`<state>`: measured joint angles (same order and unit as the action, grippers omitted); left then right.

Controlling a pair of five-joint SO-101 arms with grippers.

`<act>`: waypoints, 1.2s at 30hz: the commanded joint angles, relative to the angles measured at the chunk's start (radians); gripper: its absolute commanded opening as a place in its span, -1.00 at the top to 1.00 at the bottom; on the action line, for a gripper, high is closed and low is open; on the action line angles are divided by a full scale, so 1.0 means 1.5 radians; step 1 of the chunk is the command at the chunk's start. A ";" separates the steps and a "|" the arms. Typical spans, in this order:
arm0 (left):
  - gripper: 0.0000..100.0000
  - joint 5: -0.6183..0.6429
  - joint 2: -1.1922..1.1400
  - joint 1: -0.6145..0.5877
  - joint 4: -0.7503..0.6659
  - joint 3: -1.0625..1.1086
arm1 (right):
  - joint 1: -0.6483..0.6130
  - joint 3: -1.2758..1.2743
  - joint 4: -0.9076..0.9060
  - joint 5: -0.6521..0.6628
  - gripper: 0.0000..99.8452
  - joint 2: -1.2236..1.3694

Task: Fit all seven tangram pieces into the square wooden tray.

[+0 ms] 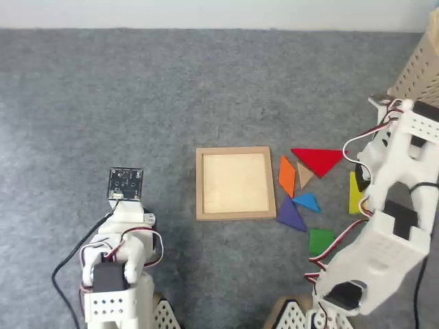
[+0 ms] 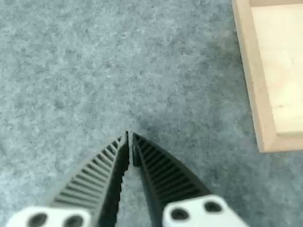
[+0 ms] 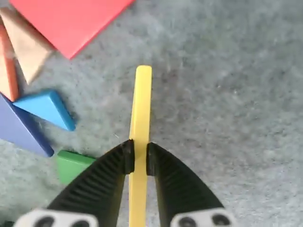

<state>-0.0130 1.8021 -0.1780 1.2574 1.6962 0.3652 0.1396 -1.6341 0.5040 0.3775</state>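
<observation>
Seven tangram pieces sit outside the square wooden tray (image 1: 199,184), all on its right-arm side on the grey carpet (image 1: 137,89). Just beside the tray's wall: an orange parallelogram (image 1: 287,176), with a small tan wooden triangle (image 1: 303,174) touching it and a purple triangle (image 1: 290,215) below it in the high view. A large red triangle (image 1: 317,160) lies at the far end of the cluster, a small blue triangle (image 1: 306,201) between the tan and purple pieces, and a green square (image 1: 321,241) nearest the arm bases, slightly apart. The yellow piece (image 3: 142,104) stands on edge, pinched between the right gripper (image 3: 138,153) fingers; contact with the carpet cannot be judged. The left gripper (image 2: 130,142) hangs over carpet near a tray corner, fingers pressed together, holding nothing.
</observation>
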 commanded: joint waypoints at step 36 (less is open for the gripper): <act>0.98 0.006 0.011 -0.001 0.003 -0.008 | -0.448 -0.064 0.156 -0.213 0.99 -0.287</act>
<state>-0.0130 1.8021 -0.1780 1.2574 1.6962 -0.1841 0.0138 -1.4592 0.1941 0.0077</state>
